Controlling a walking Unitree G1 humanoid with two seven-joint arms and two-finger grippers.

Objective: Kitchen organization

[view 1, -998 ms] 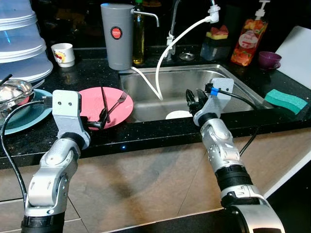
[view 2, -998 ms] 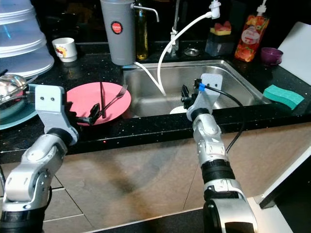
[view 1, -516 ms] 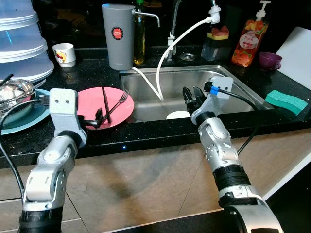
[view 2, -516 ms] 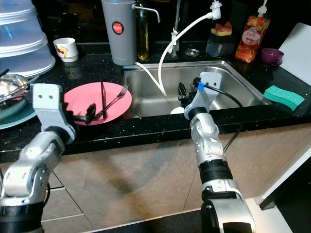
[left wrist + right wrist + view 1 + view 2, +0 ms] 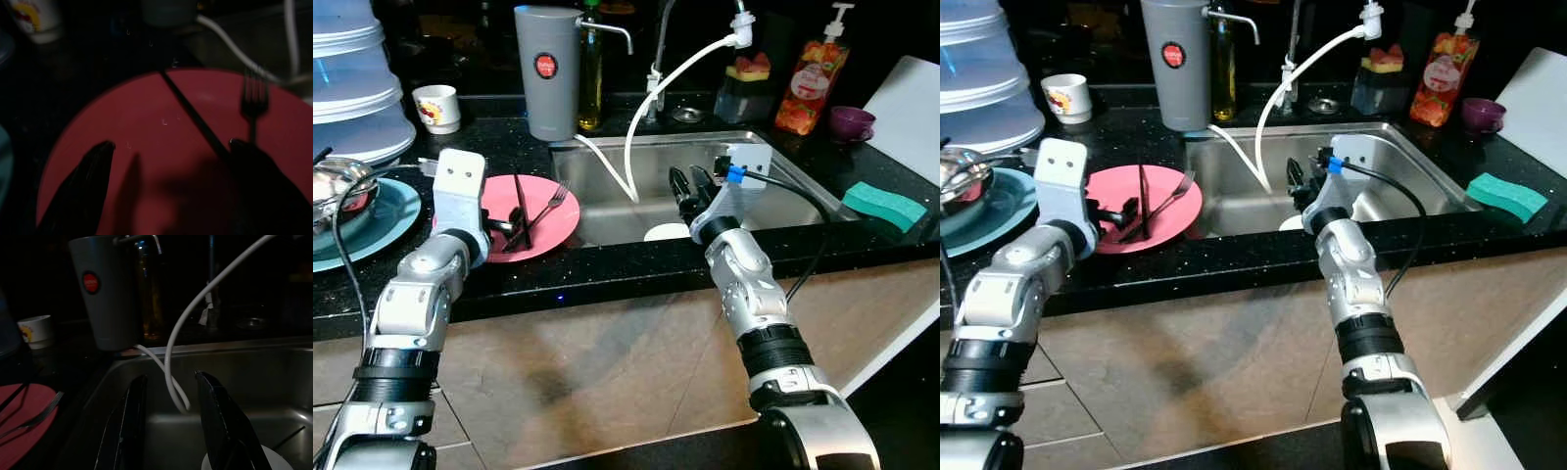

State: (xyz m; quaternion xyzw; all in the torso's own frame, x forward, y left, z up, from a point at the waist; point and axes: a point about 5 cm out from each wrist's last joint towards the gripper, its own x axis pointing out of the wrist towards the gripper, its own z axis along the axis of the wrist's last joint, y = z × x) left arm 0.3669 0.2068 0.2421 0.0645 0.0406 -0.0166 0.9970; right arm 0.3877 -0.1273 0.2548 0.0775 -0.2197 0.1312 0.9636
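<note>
A pink plate (image 5: 548, 221) lies on the black counter left of the sink. On it rest a black stick-like utensil (image 5: 519, 194) and a fork (image 5: 552, 203). My left gripper (image 5: 513, 229) hovers open over the plate's near part, its fingers (image 5: 83, 191) spread wide on either side of the utensil (image 5: 195, 117), with the fork (image 5: 253, 98) beyond. My right gripper (image 5: 689, 186) is open over the front of the steel sink (image 5: 793, 191), holding nothing. A white hose (image 5: 168, 357) hangs ahead of it, and a white dish (image 5: 666, 233) lies in the basin.
A grey jug (image 5: 548, 73), an oil bottle and a white mug (image 5: 438, 108) stand at the back. A teal plate (image 5: 382, 215) with a metal bowl and stacked clear containers (image 5: 352, 88) are at far left. A green sponge (image 5: 884, 204), soap bottle (image 5: 813, 83) and purple cup (image 5: 852, 122) are at right.
My left arm has reached forward, bringing its fingers further over the pink plate. My right gripper has shifted a little left and further over the sink.
</note>
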